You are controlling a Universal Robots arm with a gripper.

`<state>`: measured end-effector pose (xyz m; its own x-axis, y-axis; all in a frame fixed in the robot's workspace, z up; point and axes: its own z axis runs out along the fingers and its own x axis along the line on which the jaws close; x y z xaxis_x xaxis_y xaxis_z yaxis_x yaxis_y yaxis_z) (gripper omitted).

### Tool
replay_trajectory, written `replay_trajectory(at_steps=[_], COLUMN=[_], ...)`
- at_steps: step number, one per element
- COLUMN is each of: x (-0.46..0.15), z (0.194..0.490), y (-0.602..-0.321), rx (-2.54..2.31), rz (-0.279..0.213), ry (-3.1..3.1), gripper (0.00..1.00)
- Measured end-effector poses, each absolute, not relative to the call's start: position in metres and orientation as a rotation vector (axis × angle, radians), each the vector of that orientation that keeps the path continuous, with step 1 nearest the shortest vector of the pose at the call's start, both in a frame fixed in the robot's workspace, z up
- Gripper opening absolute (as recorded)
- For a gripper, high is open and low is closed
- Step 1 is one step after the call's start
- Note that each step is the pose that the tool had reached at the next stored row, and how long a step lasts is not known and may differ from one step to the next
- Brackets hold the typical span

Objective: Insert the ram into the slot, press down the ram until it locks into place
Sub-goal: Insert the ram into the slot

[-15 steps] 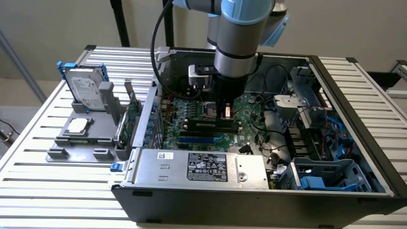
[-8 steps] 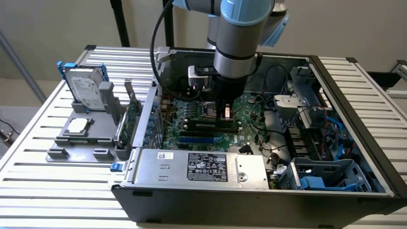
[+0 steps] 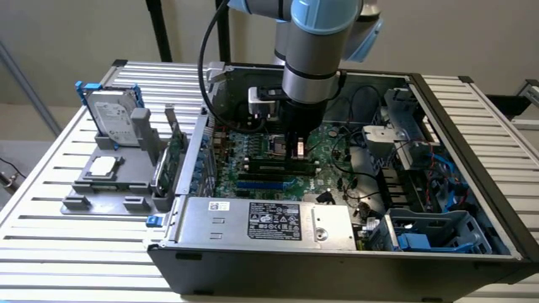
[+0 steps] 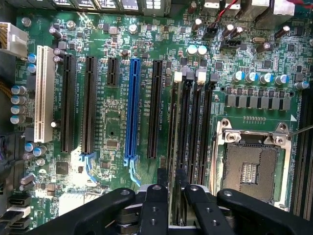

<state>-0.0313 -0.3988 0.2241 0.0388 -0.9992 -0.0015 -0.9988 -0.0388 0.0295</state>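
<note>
Green, thin and long, what I take for the ram lies along the bank of black plastic memory sockets just beside the silver-framed processor socket, between it and the long blue expansion socket. The black gripper hangs straight over that bank, in line with the slot farthest from the processor socket. Whether it is clamped on the stick or standing off it, I cannot tell.

The likely trouble is a skewed press. If the stick's edge is not square in the slot, force from above could bend it or lock one end only. The white and black end clips could also block it if they are not swung out.

Room is tight sideways: neighbouring sockets flank the slot, and silver-topped capacitors stand beyond the processor socket. Loose black cables hang inside the grey steel case. Upward, the way is open.
</note>
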Motion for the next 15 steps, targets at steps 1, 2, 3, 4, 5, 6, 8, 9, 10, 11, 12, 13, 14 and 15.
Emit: replay_trajectory(at_steps=[1,2,3,4,5,6,8,9,10,11,12,13,14,15], x=[-0.031,-0.031,-0.031,-0.031,-0.032,-0.032,-0.033,-0.034,-0.035,-0.035,-0.037,-0.038,-0.039,-0.040], z=[0.227,0.229,0.232,0.234,0.235,0.236,0.238,0.240,0.242,0.244,0.245,0.246,0.246,0.246], y=[-0.399,-0.399,-0.399,-0.399,-0.399,-0.399,-0.399,-0.399,-0.399,-0.399,-0.399,-0.399,-0.399,-0.399], rx=[2.249,2.249,2.249,2.249,2.248,2.247,2.245,2.244,2.244,2.244,2.243,2.242,2.242,2.242], rz=[-0.033,-0.034,-0.034,-0.034,-0.035,-0.037,-0.040,-0.041,-0.041,-0.041,-0.041,-0.041,-0.041,-0.041], ry=[-2.164,-2.164,-2.164,-2.164,-2.163,-2.163,-2.162,-2.162,-2.162,-2.163,-2.163,-2.164,-2.164,-2.165], gripper=[0.22,0.22,0.22,0.22,0.22,0.22,0.22,0.22,0.22,0.22,0.22,0.19,0.13,0.13])
